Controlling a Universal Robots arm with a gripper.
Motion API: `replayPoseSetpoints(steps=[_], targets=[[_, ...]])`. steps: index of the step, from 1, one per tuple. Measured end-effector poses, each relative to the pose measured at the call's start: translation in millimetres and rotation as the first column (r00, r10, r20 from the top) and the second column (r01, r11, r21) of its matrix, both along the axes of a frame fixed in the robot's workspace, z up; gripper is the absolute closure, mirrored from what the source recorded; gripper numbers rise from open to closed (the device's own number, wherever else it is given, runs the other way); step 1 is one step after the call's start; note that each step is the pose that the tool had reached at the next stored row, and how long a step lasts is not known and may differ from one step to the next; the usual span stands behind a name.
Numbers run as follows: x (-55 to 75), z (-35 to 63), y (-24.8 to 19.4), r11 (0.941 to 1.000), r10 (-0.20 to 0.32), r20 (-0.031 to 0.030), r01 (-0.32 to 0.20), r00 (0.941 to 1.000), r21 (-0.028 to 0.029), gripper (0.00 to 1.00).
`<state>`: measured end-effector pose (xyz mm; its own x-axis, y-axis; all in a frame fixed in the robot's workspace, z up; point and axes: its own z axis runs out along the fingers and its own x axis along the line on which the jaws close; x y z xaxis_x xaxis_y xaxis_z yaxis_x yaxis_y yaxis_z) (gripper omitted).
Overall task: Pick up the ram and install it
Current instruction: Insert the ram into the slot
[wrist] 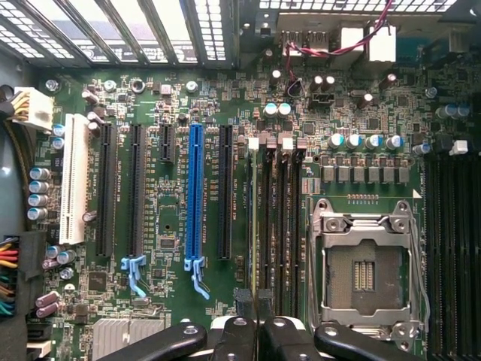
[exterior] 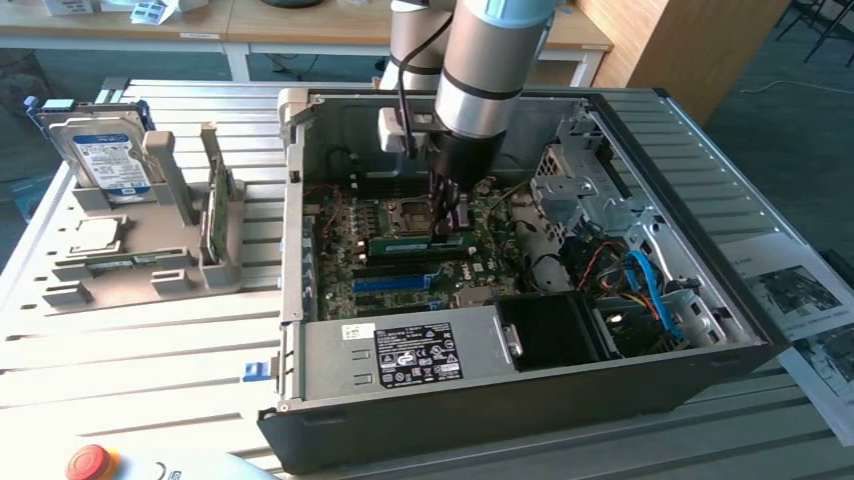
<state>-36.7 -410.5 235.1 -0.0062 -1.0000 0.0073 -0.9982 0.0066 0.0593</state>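
Exterior view, computer case (exterior: 534, 400): lying open on the slatted table (exterior: 134, 350), and the arm (exterior: 487, 60) drops straight down into it.
Motherboard (exterior: 387, 275): flat on the case floor, with the power supply (exterior: 400, 350) along its near edge. The blue cables (exterior: 647, 280) sit well off toward the exterior view's right.
Grey rack (exterior: 134, 285): outside the case on the exterior view's left, carrying the hard drive (exterior: 114, 160) and the processor chip (exterior: 94, 235).
Ram (exterior: 400, 243): there it is, standing on edge at the memory slots. Its long axis runs across from the exterior view's left to its right, in line with the slots and right under the gripper.
Gripper (exterior: 447, 228): fingers pressed together, pinching the ram's top edge.
Wrist view, what the arm hides outside: the ram (wrist: 254, 226) comes edge-on, a thin line running away from the fingertips (wrist: 242, 297).
Neighbours: the black memory slots (wrist: 279, 218) lie just beside it and the open processor socket (wrist: 364, 274) beyond them. The blue slot (wrist: 195, 188) is farther off on the other side.
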Motion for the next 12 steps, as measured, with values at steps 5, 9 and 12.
replayPoseSetpoints(steps=[5, 9, 12], targets=[[0.0, -1.4, 0.0, 1.0, 0.0, 0.0, 0.0, 1.0, -0.0001, 0.89], [0.0, -2.3, 0.0, 1.0, 0.0, 0.0, 0.0, 1.0, 0.0, 0.89], [-1.0, -2.8, 0.0, 1.0, -0.001, 0.0, 0.001, 1.0, 0.0, 0.89]])
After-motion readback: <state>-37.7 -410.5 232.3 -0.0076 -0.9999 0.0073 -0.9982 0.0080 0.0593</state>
